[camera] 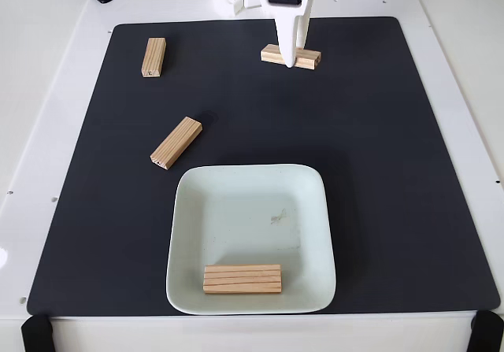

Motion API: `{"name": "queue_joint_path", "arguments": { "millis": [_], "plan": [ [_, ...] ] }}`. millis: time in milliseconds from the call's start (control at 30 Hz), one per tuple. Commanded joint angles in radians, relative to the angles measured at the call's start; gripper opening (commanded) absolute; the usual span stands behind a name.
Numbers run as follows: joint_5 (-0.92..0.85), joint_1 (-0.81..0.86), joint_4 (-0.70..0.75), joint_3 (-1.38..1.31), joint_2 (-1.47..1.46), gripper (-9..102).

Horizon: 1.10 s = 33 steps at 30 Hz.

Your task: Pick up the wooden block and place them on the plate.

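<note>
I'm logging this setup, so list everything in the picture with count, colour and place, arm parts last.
blocks: four, light tan wood. One on the plate near its front edge, grooved face up; one at the mat's far left; one lying diagonally left of centre; one at the far middle under the gripper.
plate: one, pale mint-white, square with rounded corners, near middle of the mat.
mat: one, black, covering most of the table.
table: one, white, around the mat.
clamps: black, at the near corners and along the far edge.
gripper: one, white, at the far middle, fingers down over the far block; whether it grips the block cannot be told.
</note>
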Motion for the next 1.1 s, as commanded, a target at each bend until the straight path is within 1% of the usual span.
{"name": "queue_joint_path", "arguments": {
  "millis": [0, 200, 300, 433, 500, 600, 867, 1067],
  "plan": [
    [-0.052, -0.002, -0.014, -0.041, 0.140, 0],
    [-0.161, 0.008, -0.014, -0.179, 0.255, 0],
    [-0.224, 0.051, -0.017, -0.301, 0.236, 0],
    [-0.353, 0.118, -0.092, -0.434, 0.152, 0],
    [-0.431, 0.149, -0.130, -0.500, 0.089, 0],
    [-0.514, 0.192, -0.147, -0.615, -0.028, 0],
    [-0.586, 0.267, -0.135, -1.012, -0.426, 0],
    [-0.649, 0.282, -0.135, -1.230, -0.699, 0]
  ]
}}
